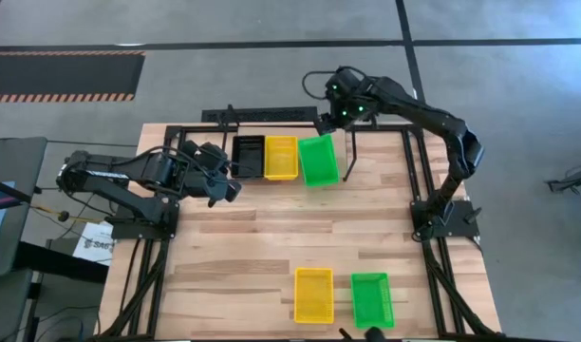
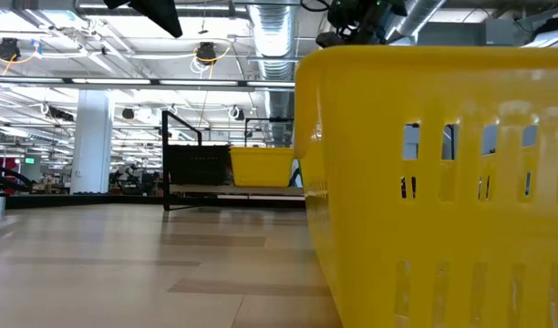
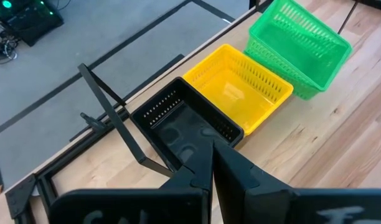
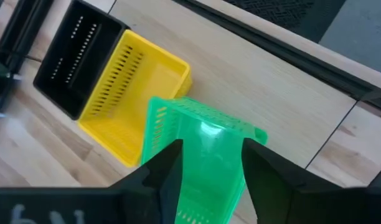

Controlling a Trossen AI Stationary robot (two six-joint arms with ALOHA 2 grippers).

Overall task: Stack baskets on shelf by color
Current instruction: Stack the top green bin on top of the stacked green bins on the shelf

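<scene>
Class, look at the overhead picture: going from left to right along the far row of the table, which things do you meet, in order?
Left claw → black basket → yellow basket → green basket, tilted out of line with the other two.

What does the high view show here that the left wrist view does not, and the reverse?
Only the high view: the right tool open above the far end of the tilted green basket on the shelf, plus a loose yellow basket and a loose green basket near the table's front edge. Only the left wrist view: the left tool shut, well clear of the black basket's rim, and the baskets' perforated walls. Both: the row of black basket, yellow basket on the shelf and green basket, which sits askew.
</scene>
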